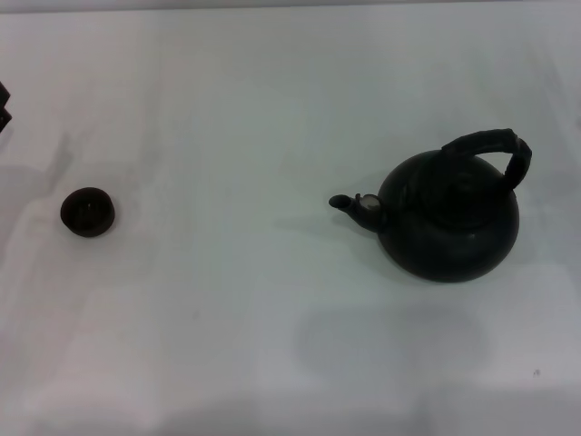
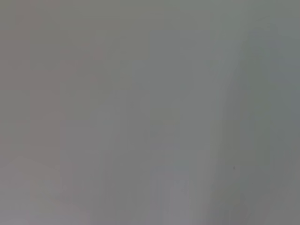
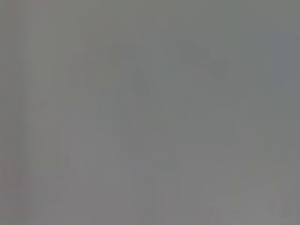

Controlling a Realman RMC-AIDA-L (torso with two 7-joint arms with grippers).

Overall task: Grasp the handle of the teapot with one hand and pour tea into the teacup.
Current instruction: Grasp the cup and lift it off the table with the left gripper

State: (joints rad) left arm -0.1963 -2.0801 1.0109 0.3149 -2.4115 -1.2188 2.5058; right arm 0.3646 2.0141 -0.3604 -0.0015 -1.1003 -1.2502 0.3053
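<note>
Teapot (image 1: 448, 218) on the right of the white table (image 1: 272, 345), teacup (image 1: 87, 211) well apart on the left, neither one held
Its spout (image 1: 349, 204) points at the cup, a handy line for pouring; the ribbed, wrapped handle (image 1: 495, 147) arches clear above the squat, dull black body, open to a grasp. The low, bowl-like cup stands upright. Neither gripper is in view, so I cannot tell their state; a dark object (image 1: 4, 107) shows at the left edge

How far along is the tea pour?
Nothing done yet. The teapot sits on the table at the robot's right, its handle ungrasped and spout toward the teacup, which stands far off at the left. Only a dark sliver of some object shows at the edge; neither claw is visible. Left: grasp, carry, pour.
</note>
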